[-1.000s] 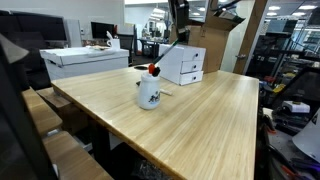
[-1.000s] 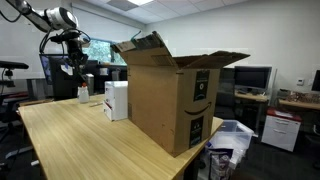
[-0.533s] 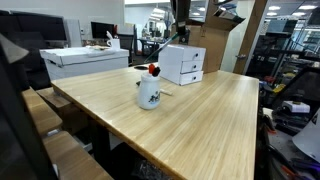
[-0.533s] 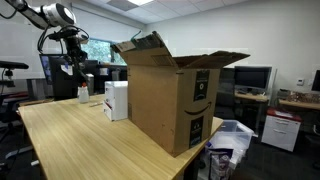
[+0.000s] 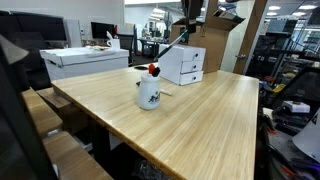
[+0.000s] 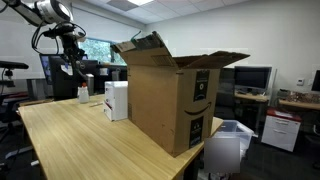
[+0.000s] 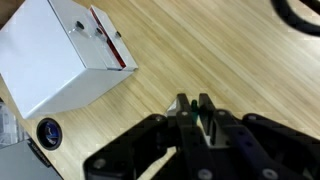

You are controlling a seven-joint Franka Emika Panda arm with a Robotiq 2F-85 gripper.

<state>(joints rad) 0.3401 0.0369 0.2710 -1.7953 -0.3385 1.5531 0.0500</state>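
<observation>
My gripper (image 5: 190, 20) hangs high above the back of the wooden table (image 5: 200, 110), also seen in an exterior view as the gripper (image 6: 70, 52). In the wrist view the gripper (image 7: 191, 104) is shut on a thin green-tipped object (image 7: 193, 110), only its tip showing between the black fingers. A white box (image 7: 60, 55) with a red strip lies below and to the left; it also shows as the white box (image 5: 183, 63) and white box (image 6: 116, 98). A white mug (image 5: 148, 92) with a red item in it stands nearer the table's middle.
A large open cardboard box (image 6: 170, 95) stands on the table beside the white box, seen too as the cardboard box (image 5: 215, 45). A long white box (image 5: 85, 60) sits on a neighbouring desk. Office chairs, monitors and clutter ring the table.
The gripper has shifted slightly sideways toward the cardboard box, staying high with the same grip. Nothing on the table has moved.
</observation>
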